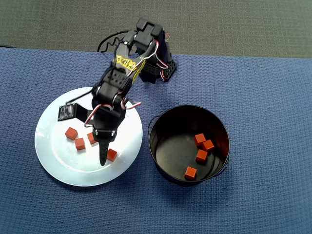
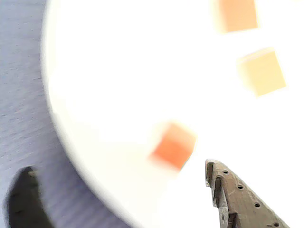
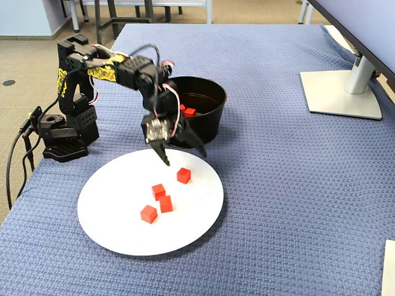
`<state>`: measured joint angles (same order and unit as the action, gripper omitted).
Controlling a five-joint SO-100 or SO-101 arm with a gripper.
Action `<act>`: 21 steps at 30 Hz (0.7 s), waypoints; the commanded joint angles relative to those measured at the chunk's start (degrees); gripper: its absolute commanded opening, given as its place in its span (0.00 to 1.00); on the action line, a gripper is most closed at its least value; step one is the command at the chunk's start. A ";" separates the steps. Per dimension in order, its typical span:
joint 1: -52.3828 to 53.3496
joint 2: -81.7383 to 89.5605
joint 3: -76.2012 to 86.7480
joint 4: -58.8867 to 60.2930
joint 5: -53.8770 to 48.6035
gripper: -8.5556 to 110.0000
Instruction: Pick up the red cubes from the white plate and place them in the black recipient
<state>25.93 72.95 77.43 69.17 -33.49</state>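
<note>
Black robot arm (image 1: 122, 83) reaching out over a white plate (image 1: 58, 161) on a blue woven cloth (image 1: 263, 97). Gripper (image 3: 184, 150) hanging above the plate, fingers spread apart, nothing held between them. Pointed tip of one finger (image 3: 165, 160) aimed down at the plate, second finger (image 3: 196, 143) splayed out toward the black pot (image 3: 213, 120).

Four red cubes on the plate. In the fixed view, one cube (image 3: 183, 175) just below and beside the pointed fingertip, not touching it. Three more cubes (image 3: 158, 191) (image 3: 166, 203) (image 3: 148, 214) clustered farther from the gripper, toward the middle of the plate, near one another. From overhead, nearest cube (image 1: 111, 155) right next to the fingertip, another (image 1: 90, 138) partly hidden under the gripper body, two others (image 1: 71, 132) (image 1: 80, 144) out to the left of it.

In the wrist view, very bright and blurred: perforated brown finger (image 2: 240, 199) at the lower right, dark second finger (image 2: 23, 199) at the lower left past the plate's edge, an orange cube (image 2: 173, 146) lying between them on the plate, possibly nearer the brown one. Two paler cubes (image 2: 239, 14) (image 2: 262, 71) farther ahead, washed out.

Black pot standing beside the plate, apart from the gripper, open side up. Four red cubes (image 1: 200, 139) (image 1: 208, 145) (image 1: 201, 156) (image 1: 190, 172) resting on its shiny bottom.
</note>
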 commanded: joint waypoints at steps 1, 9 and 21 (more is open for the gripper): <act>0.97 -1.14 -3.78 -4.39 2.64 0.30; 3.87 -3.52 -3.78 -6.94 24.61 0.28; -1.58 -7.03 -6.50 -1.05 35.60 0.25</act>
<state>28.21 65.65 75.15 65.48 -0.53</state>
